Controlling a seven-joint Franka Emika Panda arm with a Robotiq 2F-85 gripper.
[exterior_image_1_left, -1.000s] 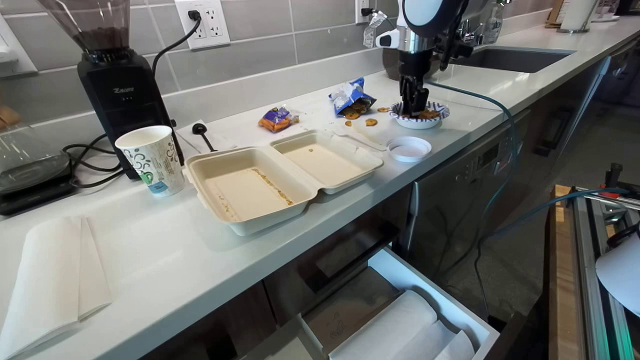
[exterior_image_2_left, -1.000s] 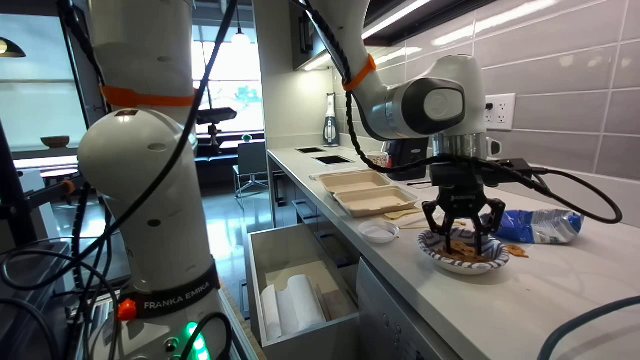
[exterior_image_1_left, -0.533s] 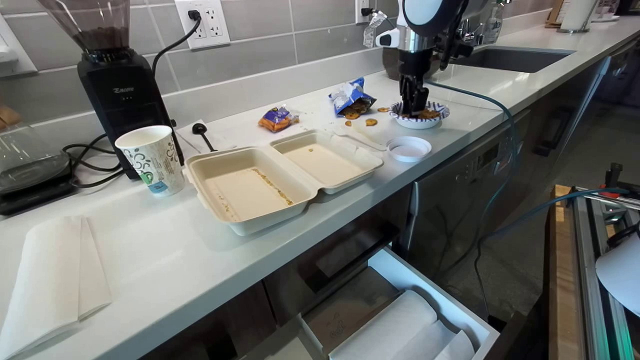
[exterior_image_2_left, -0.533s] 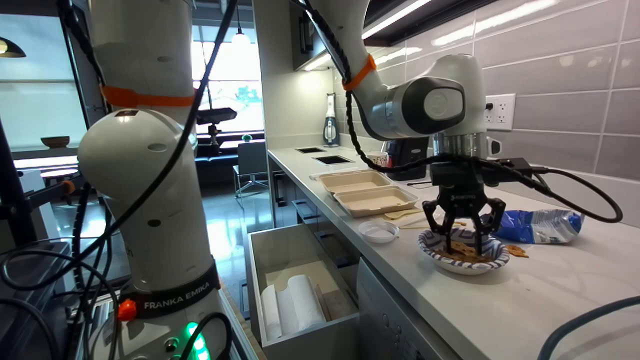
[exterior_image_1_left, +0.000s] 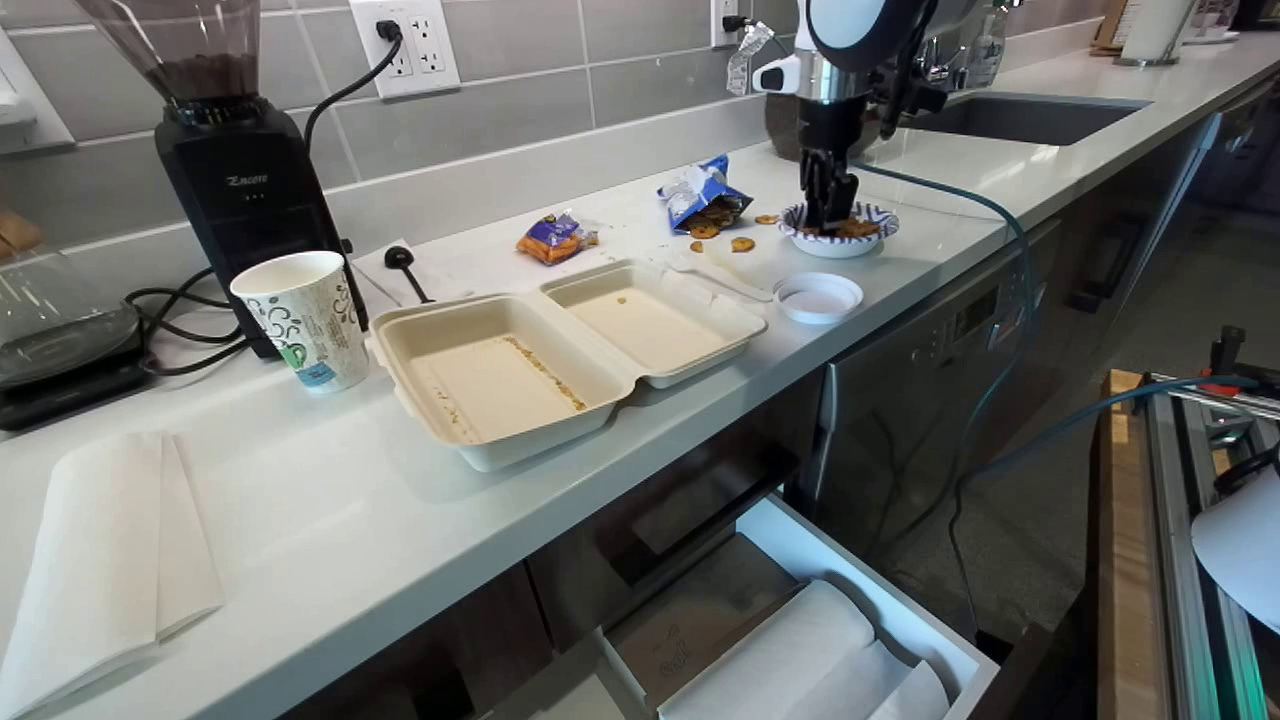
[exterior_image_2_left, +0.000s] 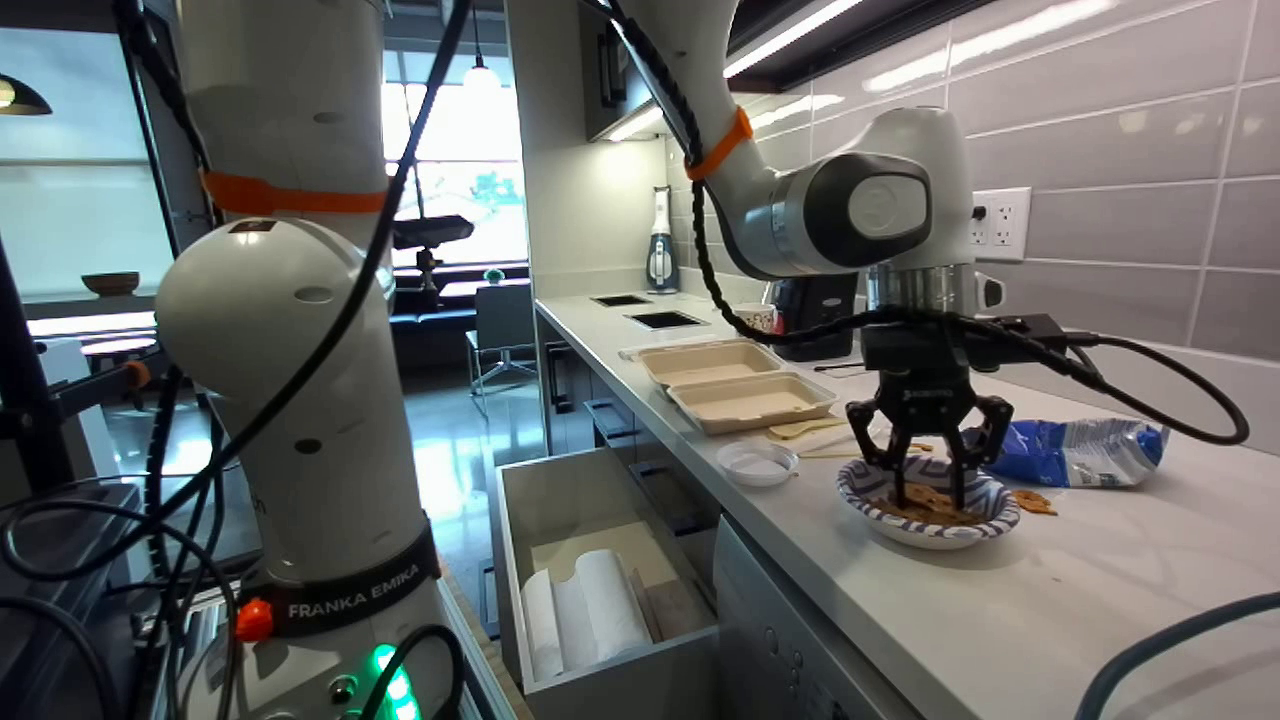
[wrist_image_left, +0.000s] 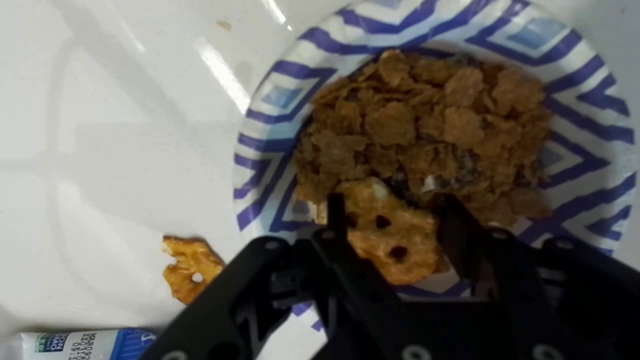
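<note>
My gripper (wrist_image_left: 390, 200) points straight down with its fingertips inside a paper bowl (wrist_image_left: 270, 115) with a purple-and-white zigzag rim. The fingers are partly closed, with a pretzel crisp (wrist_image_left: 395, 235) filling the gap and meeting both fingers. Brown cereal flakes (wrist_image_left: 420, 120) lie beyond the crisp in the bowl. The gripper also shows in both exterior views (exterior_image_1_left: 825, 225) (exterior_image_2_left: 928, 490), low in the bowl (exterior_image_1_left: 835, 250) (exterior_image_2_left: 925, 537). A loose pretzel crisp (wrist_image_left: 192, 267) lies on the counter beside the bowl. An open blue snack bag (exterior_image_2_left: 1080, 455) lies close by.
An open takeout box (exterior_image_1_left: 655, 320), a white lid (exterior_image_1_left: 818, 300), a small purple snack bag (exterior_image_1_left: 555, 238) and a paper cup (exterior_image_1_left: 305, 320) stand along the counter. A wooden spoon (exterior_image_2_left: 800, 428) lies near the lid. A drawer (exterior_image_2_left: 630, 690) is open below. A cable (exterior_image_1_left: 1010, 225) crosses the counter.
The arm has shifted only very slightly. The finger spacing looks the same, and nothing else has visibly moved.
</note>
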